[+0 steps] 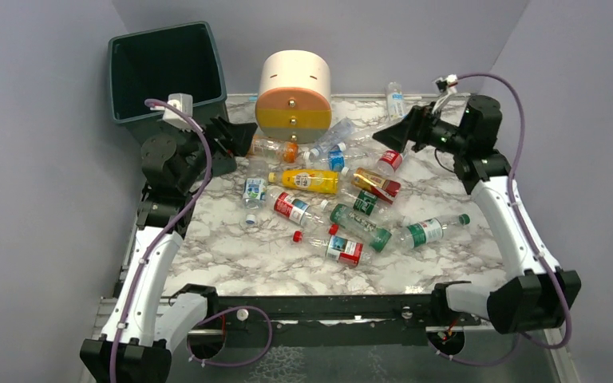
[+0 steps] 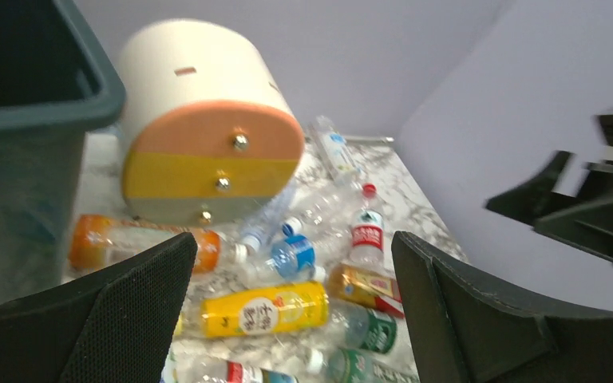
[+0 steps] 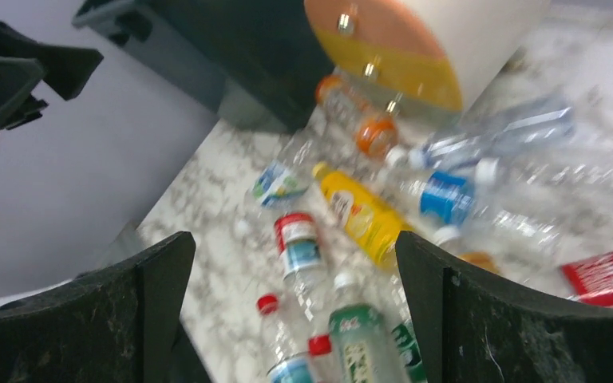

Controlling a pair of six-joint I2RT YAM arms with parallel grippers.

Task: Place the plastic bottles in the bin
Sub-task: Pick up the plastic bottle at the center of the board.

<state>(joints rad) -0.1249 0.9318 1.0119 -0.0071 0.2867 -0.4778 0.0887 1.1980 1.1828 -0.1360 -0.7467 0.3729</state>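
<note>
Nearest my bases, on the marble table [image 1: 231, 263], a red-labelled bottle [image 1: 343, 249] lies on its side, well apart from both sets of fingers. It sits at the near edge of the heap of plastic bottles, and none is in the bin yet.

Farther in, the yellow bottle [image 1: 307, 181] lies with its long axis running left to right, between my 2 arms.

Beyond it is the one I judge matters now, the orange bottle [image 1: 275, 148]. It lies on its side, just right of my left gripper [image 1: 249, 140] and below it, with its long axis also left to right. From the left wrist it shows low and to the left, near my left finger. It runs along the line of my opening rather than across it, so I would probably have to turn the wrist before closing.

My left gripper is spread wide and empty. So is my right gripper [image 1: 385, 136], which hovers over the right part of the heap, well apart from the orange bottle.

Farthest left stands the bin [image 1: 162, 30], just behind my left gripper and beside the drawer unit [image 1: 293, 96]. The left arm is the nearer one to both the bottle and the bin.
</note>
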